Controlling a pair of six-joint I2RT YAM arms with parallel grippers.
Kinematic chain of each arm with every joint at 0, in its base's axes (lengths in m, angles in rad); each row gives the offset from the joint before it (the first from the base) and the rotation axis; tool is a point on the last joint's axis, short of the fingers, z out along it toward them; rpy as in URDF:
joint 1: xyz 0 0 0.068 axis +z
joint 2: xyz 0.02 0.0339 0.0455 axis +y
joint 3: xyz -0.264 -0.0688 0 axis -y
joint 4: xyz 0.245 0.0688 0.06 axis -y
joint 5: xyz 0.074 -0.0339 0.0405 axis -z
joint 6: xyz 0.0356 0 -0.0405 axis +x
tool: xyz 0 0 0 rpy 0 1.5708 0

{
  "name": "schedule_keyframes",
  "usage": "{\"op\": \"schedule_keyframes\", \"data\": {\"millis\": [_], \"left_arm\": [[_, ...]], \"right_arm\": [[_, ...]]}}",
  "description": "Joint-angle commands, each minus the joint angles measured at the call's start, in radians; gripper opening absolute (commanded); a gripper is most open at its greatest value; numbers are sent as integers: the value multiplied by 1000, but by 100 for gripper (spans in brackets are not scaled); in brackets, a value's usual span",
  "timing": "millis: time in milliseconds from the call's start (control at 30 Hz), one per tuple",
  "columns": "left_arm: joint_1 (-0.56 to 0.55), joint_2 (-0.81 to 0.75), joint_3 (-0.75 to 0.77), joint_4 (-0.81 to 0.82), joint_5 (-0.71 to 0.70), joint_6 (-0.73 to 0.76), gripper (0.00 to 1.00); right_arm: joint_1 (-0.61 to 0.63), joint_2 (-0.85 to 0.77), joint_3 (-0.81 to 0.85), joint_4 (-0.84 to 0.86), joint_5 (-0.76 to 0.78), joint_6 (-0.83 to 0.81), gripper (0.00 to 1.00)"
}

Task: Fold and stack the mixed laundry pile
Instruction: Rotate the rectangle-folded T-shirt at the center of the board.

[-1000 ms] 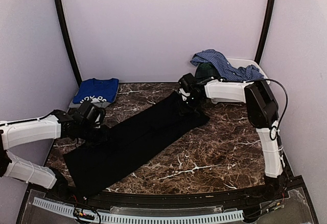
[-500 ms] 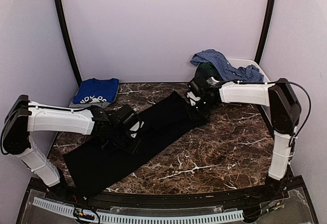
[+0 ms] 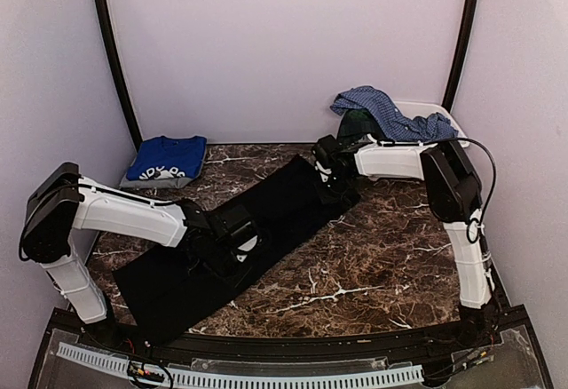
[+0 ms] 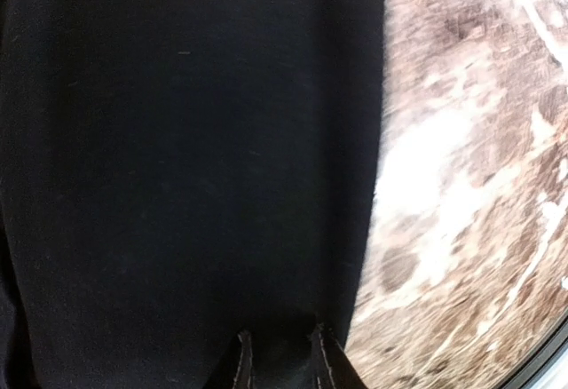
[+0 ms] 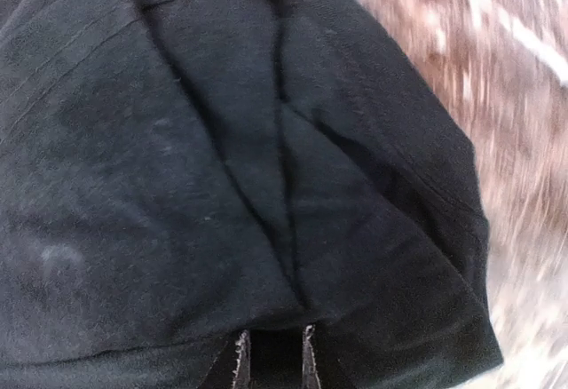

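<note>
The large black garment (image 3: 275, 211) lies as a long strip slanting from the near left to the far middle of the marble table (image 3: 382, 247). My left gripper (image 3: 238, 240) sits on its middle, near its right edge, shut on the black cloth (image 4: 177, 140). My right gripper (image 3: 327, 178) is at its far end, shut on a bunched fold of the cloth (image 5: 177, 140). In the wrist views both grippers' tips (image 4: 280, 353) (image 5: 272, 358) stand close together with black cloth between them. The royal-blue tee (image 3: 167, 158) lies folded at the far left.
A white bin (image 3: 439, 109) at the far right corner holds the blue checked shirt (image 3: 390, 109) and a dark green piece (image 3: 358, 123). Purple walls close in the table on three sides. Bare marble shows to the right of the garment.
My left gripper has moved right, across the garment to near its right edge, and closed there. My right gripper shifted slightly at the far end. The garment looks about as wide as before.
</note>
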Motion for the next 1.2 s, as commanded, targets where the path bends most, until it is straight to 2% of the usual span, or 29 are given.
{"op": "schedule_keyframes", "data": {"millis": [0, 100, 267, 367, 433, 500, 600, 700, 800, 933, 1033, 1167], "left_arm": [[-34, 75, 25, -30, 31, 5, 22], [-38, 123, 69, 11, 67, 2, 22], [-44, 259, 255, 64, 122, 8, 22], [-46, 343, 384, 106, 167, 6, 22], [-45, 345, 423, 131, 169, -5, 22], [-45, 317, 445, 122, 150, -9, 24], [-43, 213, 433, 88, 133, -22, 28], [-42, 110, 371, 54, 94, -60, 32], [-42, -9, 285, 5, 57, -77, 36], [-44, -103, 188, -73, 26, -60, 35], [-64, -162, 118, -49, 50, -53, 33], [-107, -152, 53, -12, 64, -55, 31]], "right_arm": [[-19, 154, 163, -43, 81, -95, 18], [-19, 251, 317, -55, 98, -143, 18], [-19, 393, 611, -60, 175, -217, 20], [-23, 412, 669, -2, 191, -239, 23], [-27, 393, 684, 7, 192, -239, 25], [-27, 327, 659, 12, 176, -258, 29], [-20, 168, 516, 62, 81, -249, 35], [-3, 27, 373, 93, -51, -207, 38], [26, -47, 258, 88, -129, -170, 39], [66, -57, 187, 44, -152, -125, 37], [75, -31, 158, 22, -149, -94, 34], [76, 30, 161, 19, -125, -83, 31]]}}
